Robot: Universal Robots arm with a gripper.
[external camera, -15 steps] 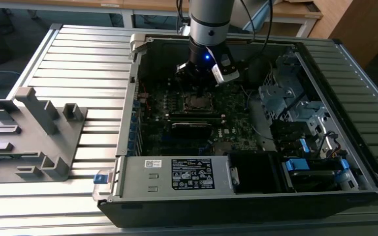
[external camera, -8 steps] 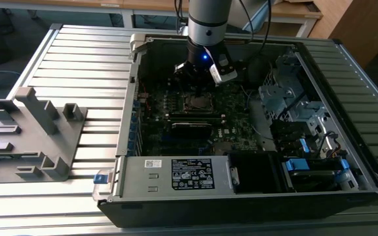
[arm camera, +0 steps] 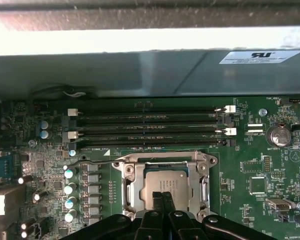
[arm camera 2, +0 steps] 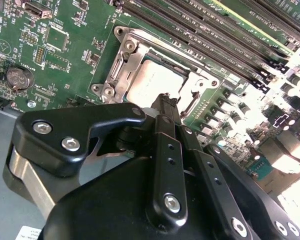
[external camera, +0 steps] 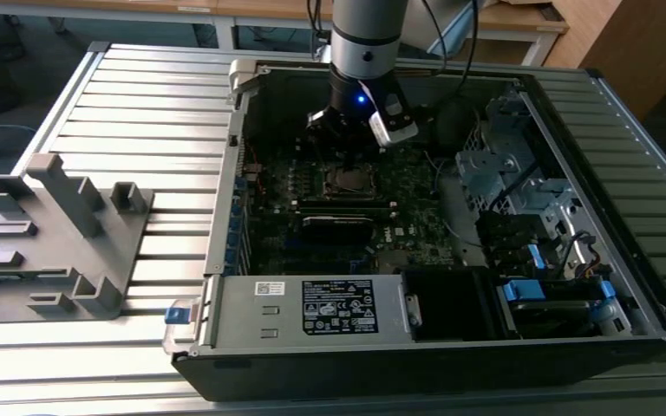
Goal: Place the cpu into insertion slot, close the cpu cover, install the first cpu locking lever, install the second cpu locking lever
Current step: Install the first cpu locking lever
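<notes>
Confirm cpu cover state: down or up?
Down: in both wrist views the cpu cover lies flat around the cpu, whose top shows through its cut-out.

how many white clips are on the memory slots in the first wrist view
4. Two white clips sit at one end of the memory slots, two more at the other end, nearer the coin battery. None seems hidden.

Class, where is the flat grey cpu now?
In both wrist views the flat grey cpu sits in the square metal insertion slot, at the black gripper.
</notes>
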